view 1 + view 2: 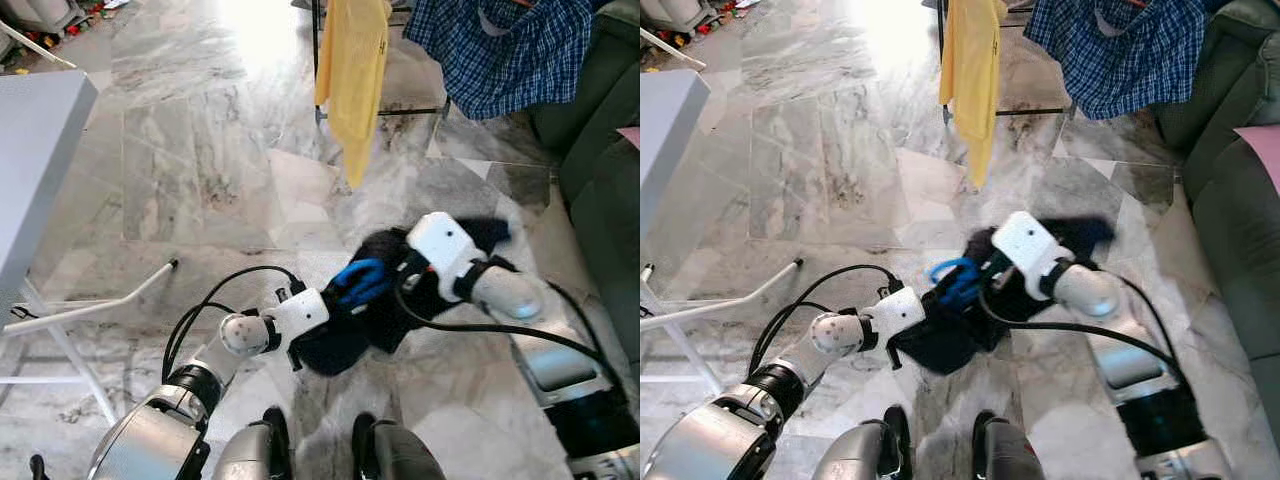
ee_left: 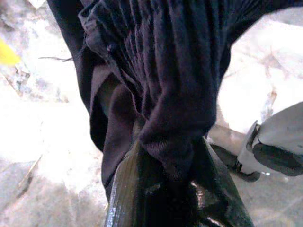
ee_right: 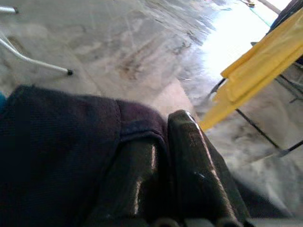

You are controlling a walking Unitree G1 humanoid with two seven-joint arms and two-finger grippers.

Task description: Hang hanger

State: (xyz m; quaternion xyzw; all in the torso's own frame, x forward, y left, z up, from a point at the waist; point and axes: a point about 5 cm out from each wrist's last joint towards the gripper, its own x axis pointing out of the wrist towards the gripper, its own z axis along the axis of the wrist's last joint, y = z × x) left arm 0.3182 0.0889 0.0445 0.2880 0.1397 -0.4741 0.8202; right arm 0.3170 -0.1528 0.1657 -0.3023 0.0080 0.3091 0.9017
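Observation:
A dark garment (image 1: 345,335) on a blue hanger (image 1: 360,280) hangs low over the marble floor, held between my two arms. My left gripper (image 1: 335,308) is shut on the cloth's lower fold; in the left wrist view the bunched fabric (image 2: 175,94) runs between its fingers (image 2: 125,189). My right gripper (image 1: 388,275) comes in from the right beside the hanger. In the right wrist view its fingers (image 3: 189,156) are pressed together on the garment's edge (image 3: 57,151). Further ahead stands a drying rack (image 1: 318,60).
A yellow cloth (image 1: 352,70) and a blue plaid shirt (image 1: 510,50) hang on the rack. A dark green sofa (image 1: 600,160) runs along the right. A grey table (image 1: 35,150) and white frame legs (image 1: 90,310) stand at the left.

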